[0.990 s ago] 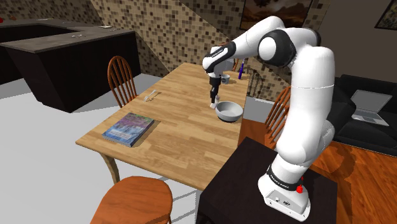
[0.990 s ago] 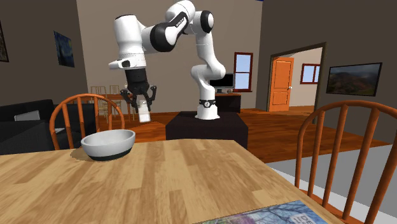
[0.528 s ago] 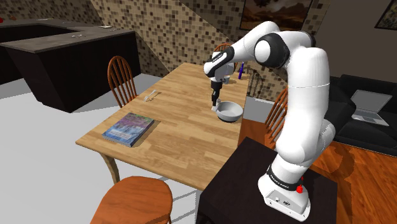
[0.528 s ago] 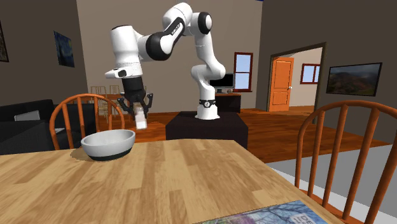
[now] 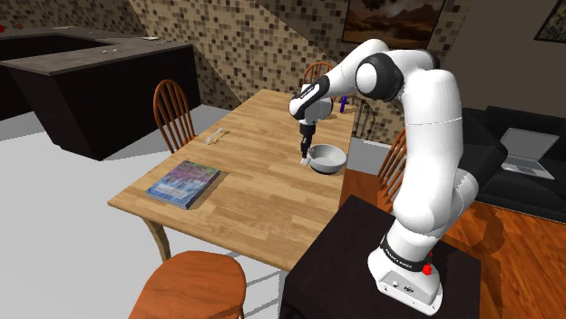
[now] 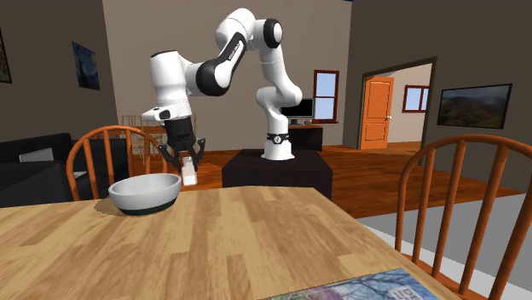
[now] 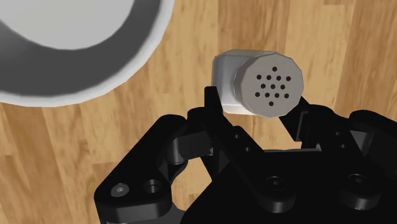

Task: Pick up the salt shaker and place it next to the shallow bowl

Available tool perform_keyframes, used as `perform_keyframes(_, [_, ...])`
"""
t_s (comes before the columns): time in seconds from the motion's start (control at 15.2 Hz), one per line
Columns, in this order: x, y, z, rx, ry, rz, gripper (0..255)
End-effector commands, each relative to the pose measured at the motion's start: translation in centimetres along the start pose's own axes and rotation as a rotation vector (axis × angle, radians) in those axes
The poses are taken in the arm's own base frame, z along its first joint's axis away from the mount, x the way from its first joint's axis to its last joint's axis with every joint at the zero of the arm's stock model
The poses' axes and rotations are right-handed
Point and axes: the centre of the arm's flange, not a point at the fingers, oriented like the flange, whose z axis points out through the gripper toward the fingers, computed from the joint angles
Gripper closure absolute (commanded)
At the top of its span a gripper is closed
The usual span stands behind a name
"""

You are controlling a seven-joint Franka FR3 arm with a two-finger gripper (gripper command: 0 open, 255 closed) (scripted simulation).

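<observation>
**Robot arm holds salt shaker beside bowl in a house dining area**

A pale wooden table (image 5: 243, 186) stands in a room with a mosaic-tiled wall (image 5: 227, 54), a dark kitchen counter (image 5: 100, 86), a black sofa (image 5: 522, 159) and an orange door (image 6: 377, 111). On the table are one shallow grey-white bowl (image 5: 326, 159) and one book (image 5: 185, 183). There is one white salt shaker (image 7: 257, 83), and two wooden chair backs (image 6: 111, 162) rise in the second exterior view's foreground. The black gripper (image 6: 184, 162) points down, its fingers (image 7: 215, 102) pinching the shaker from both sides with the perforated top towards the wrist. The shaker hangs low over the table, just beside the bowl on the shoulder view's left. Whether it touches the wood cannot be told.
</observation>
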Motion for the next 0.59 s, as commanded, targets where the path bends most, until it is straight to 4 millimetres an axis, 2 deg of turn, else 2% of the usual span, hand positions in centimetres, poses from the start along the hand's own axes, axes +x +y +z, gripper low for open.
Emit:
perform_keyframes(0.0, [0.1,0.1,1.1,0.0,0.0,0.0,255])
perform_keyframes(0.53, [0.4,0.6,5.3,0.0,0.0,0.0,255])
